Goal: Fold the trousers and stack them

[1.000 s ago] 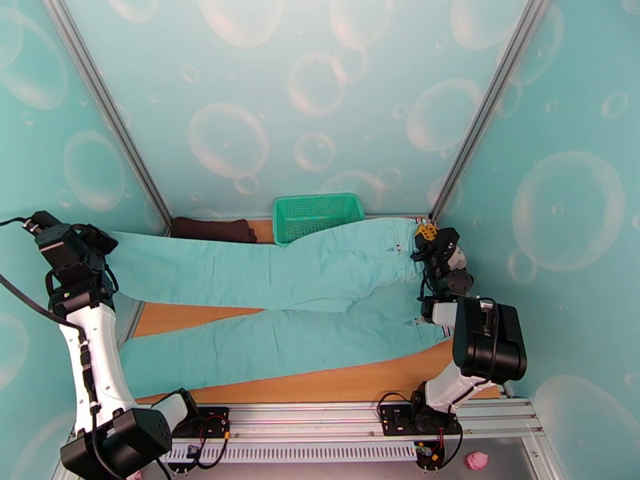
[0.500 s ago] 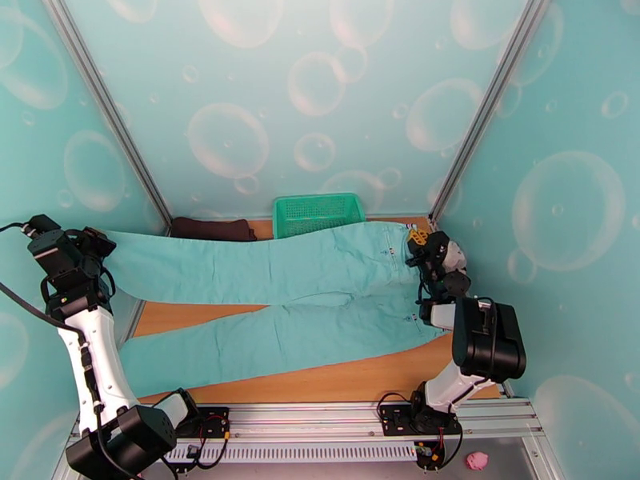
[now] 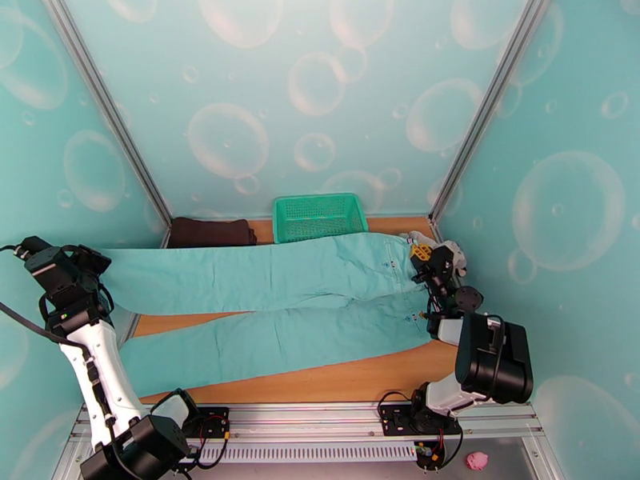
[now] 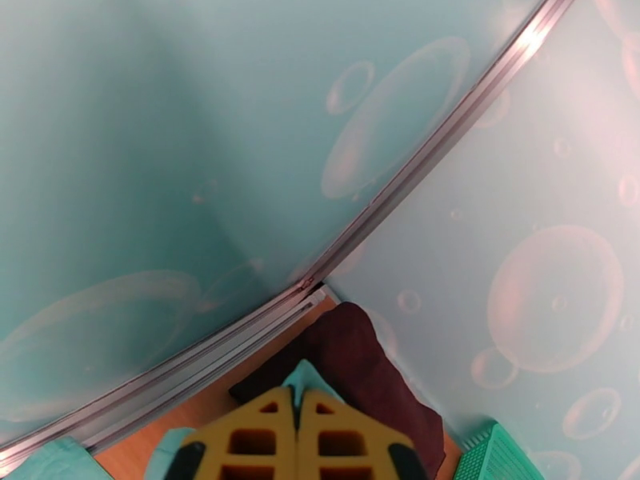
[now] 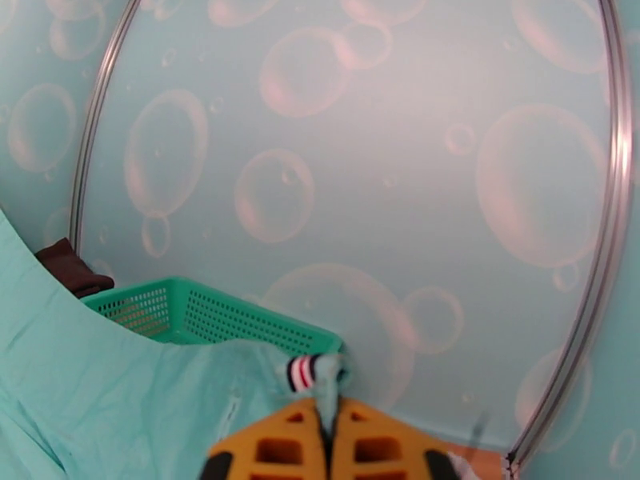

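- The left gripper (image 3: 94, 264) is closed tight on the hem end of the far leg of the trousers (image 3: 272, 274). The left wrist view shows a tongue of teal cloth pinched between its yellow fingers (image 4: 248, 430). Judged purpose: to keep that leg drawn out long and flat.
- The dark brown garment (image 3: 212, 231) lies folded just ahead and to the right of the left gripper, at the back of the table (image 3: 320, 383) (it is no part of the pair in hand, and it may mark the stacking place).
- The trousers span the table from one gripper to the other. The far leg runs between the two grips. The near leg lies loose on the wood, on the side toward the arm bases, with a wedge of bare table between the legs nearer the left gripper. Holding both ends suits a lengthwise fold of one leg onto the other, and that fold is not yet made.
- The green basket (image 3: 318, 216) stands ahead and to the left of the right gripper, just behind the cloth. Contact between the two cannot be told.
- The right gripper (image 3: 422, 253) is clamped on the far corner of the striped waistband (image 5: 302, 371). The cloth rises between its closed fingers. Judged purpose: it is the anchor opposite the hem grip.
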Controlling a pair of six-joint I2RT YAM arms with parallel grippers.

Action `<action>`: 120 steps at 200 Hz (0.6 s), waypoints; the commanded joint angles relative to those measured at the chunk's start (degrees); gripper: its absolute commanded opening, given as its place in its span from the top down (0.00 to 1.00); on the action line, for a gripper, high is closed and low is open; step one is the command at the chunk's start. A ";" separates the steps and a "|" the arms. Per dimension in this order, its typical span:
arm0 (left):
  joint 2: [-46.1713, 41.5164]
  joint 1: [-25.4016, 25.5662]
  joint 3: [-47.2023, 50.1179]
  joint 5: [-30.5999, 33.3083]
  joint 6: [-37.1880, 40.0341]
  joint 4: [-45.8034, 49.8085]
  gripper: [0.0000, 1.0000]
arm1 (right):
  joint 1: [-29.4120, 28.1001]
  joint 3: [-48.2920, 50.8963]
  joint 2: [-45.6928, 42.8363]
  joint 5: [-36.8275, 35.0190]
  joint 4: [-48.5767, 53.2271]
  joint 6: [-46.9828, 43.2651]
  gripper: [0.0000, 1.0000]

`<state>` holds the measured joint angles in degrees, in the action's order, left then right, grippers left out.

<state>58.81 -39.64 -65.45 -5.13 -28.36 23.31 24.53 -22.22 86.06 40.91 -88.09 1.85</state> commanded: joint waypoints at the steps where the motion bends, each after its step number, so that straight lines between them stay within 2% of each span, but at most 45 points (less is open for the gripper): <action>1: -1.98 -1.72 1.81 -1.25 -0.42 -0.36 1.00 | 1.93 2.89 -3.55 -6.85 -9.86 3.43 1.00; 28: -2.97 -3.61 3.86 -6.06 -1.31 -0.66 1.00 | 2.51 6.00 -7.46 -8.41 -4.23 4.54 1.00; 55: -3.70 -6.03 6.06 -10.36 -1.68 -1.18 1.00 | 3.31 9.77 -8.39 -9.83 -6.04 3.14 1.00; 78: -3.84 -7.10 7.08 -11.92 -1.34 -1.15 1.00 | 4.87 11.87 -8.50 -10.42 -5.77 3.19 1.00; 102: -4.57 -7.82 8.27 -13.95 -2.20 -1.66 1.00 | 5.16 13.85 -9.00 -14.20 -4.00 1.89 1.00; 120: -5.33 -8.26 8.91 -14.08 -2.23 -1.30 1.00 | 5.17 15.39 -9.85 -16.45 -4.76 1.25 0.96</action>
<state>55.31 -47.05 -57.63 -16.64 -30.04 23.14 29.10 -8.60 78.06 29.85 -88.03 3.81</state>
